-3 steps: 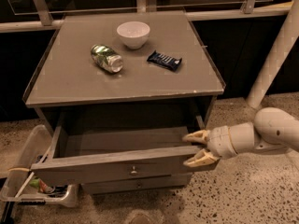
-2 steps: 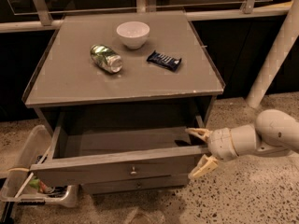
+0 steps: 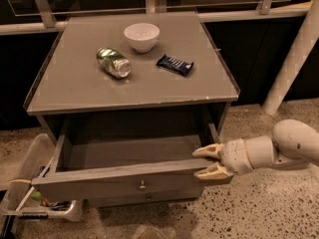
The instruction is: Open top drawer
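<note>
top drawer (image 3: 99, 183) pulled out, matte grey wood, small round metal knob (image 3: 142, 185) | gripper (image 3: 209, 162) cream, pointed fingers spread apart, astride its right front corner

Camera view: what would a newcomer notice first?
The top drawer stands wide open below the tabletop, its plain grey inside bare. The gripper sits at the drawer's right front corner, reaching in from the right. On the tabletop are a white bowl at the back, a green can on its side, and a dark snack bar to the can's right.
</note>
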Robot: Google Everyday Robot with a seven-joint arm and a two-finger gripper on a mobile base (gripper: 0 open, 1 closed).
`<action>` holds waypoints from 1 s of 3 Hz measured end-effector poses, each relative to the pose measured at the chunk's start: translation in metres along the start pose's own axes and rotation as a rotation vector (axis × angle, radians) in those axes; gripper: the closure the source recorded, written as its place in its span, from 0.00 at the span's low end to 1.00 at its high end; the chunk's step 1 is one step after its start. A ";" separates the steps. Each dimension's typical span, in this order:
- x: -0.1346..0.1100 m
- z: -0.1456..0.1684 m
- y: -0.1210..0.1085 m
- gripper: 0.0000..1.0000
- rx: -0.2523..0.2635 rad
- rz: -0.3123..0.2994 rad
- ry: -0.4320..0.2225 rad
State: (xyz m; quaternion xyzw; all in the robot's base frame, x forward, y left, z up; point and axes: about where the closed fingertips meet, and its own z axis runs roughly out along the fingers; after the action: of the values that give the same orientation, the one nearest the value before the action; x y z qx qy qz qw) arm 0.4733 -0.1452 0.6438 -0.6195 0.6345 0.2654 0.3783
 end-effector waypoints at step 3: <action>-0.001 -0.005 0.014 1.00 0.000 0.004 -0.018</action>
State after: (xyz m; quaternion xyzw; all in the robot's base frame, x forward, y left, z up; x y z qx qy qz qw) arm 0.4590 -0.1473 0.6456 -0.6158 0.6323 0.2716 0.3836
